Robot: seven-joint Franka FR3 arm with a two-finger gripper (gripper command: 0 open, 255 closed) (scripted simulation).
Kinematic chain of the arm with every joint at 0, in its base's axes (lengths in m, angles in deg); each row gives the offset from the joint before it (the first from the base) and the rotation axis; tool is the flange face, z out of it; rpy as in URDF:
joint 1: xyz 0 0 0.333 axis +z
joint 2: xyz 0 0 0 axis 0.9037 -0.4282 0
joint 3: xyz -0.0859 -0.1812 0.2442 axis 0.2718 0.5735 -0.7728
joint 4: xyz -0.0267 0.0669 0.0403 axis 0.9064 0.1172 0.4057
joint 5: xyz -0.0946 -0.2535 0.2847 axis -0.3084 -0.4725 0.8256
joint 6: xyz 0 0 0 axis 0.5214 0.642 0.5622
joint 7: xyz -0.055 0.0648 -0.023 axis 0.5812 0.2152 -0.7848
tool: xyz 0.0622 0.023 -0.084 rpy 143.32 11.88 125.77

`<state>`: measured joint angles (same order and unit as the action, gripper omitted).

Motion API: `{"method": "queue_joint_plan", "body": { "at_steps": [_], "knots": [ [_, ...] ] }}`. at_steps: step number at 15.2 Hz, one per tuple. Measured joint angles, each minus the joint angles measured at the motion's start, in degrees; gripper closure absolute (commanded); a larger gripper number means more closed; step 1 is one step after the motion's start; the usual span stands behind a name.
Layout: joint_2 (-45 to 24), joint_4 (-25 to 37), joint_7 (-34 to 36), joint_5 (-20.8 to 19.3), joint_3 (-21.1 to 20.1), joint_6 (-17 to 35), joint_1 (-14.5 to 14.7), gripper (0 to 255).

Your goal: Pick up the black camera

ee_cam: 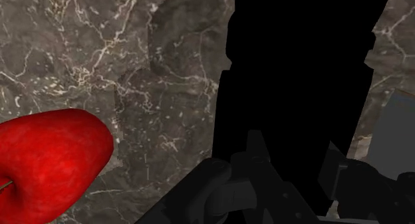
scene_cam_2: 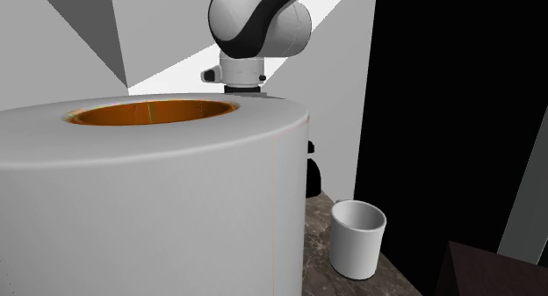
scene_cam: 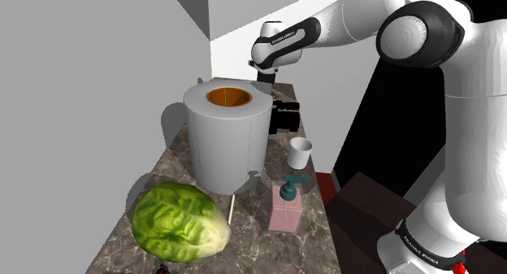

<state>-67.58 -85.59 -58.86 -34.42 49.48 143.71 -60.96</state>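
Parted gripper (ee_cam: 292, 149) fingers (ee_cam: 256, 153) hang above the black camera (ee_cam: 299, 70). It lies near the counter's (scene_cam: 248, 244) far end, behind the white canister (scene_cam: 226, 138), with its long axis crosswise to the finger line. Which way its lens faces I cannot tell. The canister's orange interior shows no contents. A white cup (scene_cam: 299, 153) stands upright nearby, and a red apple (ee_cam: 50, 163) lies beside the camera.

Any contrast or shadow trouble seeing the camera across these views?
Wrist view: the black camera is a flat silhouette, no surface detail. Shoulder view: the white cylinder with orange inside throws a soft shadow on the grey wall. Second exterior view: that cylinder looms, hiding most of the camera.
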Motion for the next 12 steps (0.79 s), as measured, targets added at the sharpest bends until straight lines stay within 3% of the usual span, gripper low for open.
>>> {"method": "queue_joint_plan", "body": {
  "at_steps": [12],
  "knots": [
    [2.64,5.09,0.32,-0.59,0.33,-7.67,0.02,255]
  ]
}}
